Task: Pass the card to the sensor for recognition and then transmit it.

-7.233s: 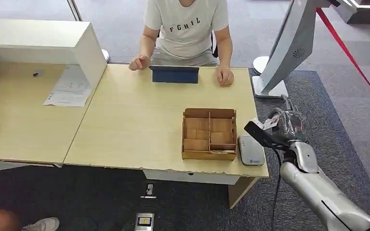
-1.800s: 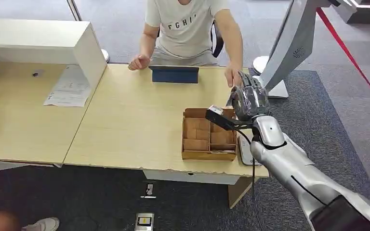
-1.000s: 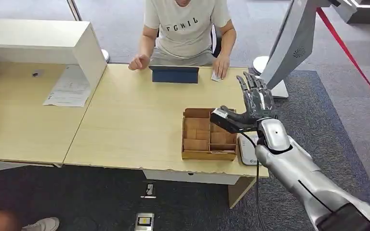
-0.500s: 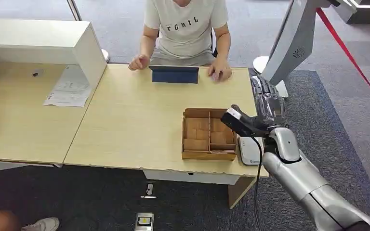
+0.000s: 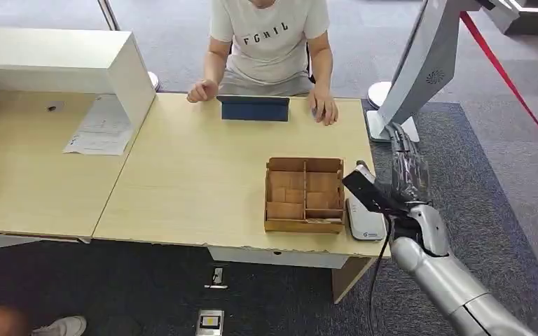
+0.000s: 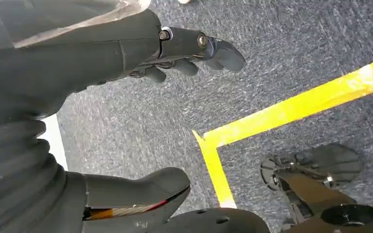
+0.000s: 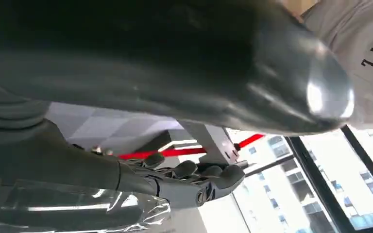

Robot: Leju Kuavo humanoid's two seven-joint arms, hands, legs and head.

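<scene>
The right robot hand (image 5: 405,168) hovered with its fingers spread and nothing in its grasp, just beyond the right edge of the wooden counter (image 5: 196,175) and to the right of the wooden compartment box (image 5: 304,194). Its dark wrist camera reached toward that box, above the grey card sensor (image 5: 364,220), which lay flat on the counter just to the right of the box. In the left wrist view, the left robot hand (image 6: 126,53) hung over blue-grey carpet (image 6: 281,53) crossed by yellow floor tape (image 6: 291,107), fingers loosely apart and released. Beyond the box, at the counter's far edge, stood a dark blue tablet (image 5: 253,108). To its right a seated person's hand (image 5: 322,108) rested on the counter; whether the card lay beneath that hand could not be told. Far left of the box lay a printed sheet (image 5: 101,126) beside a white cabinet (image 5: 63,63).
</scene>
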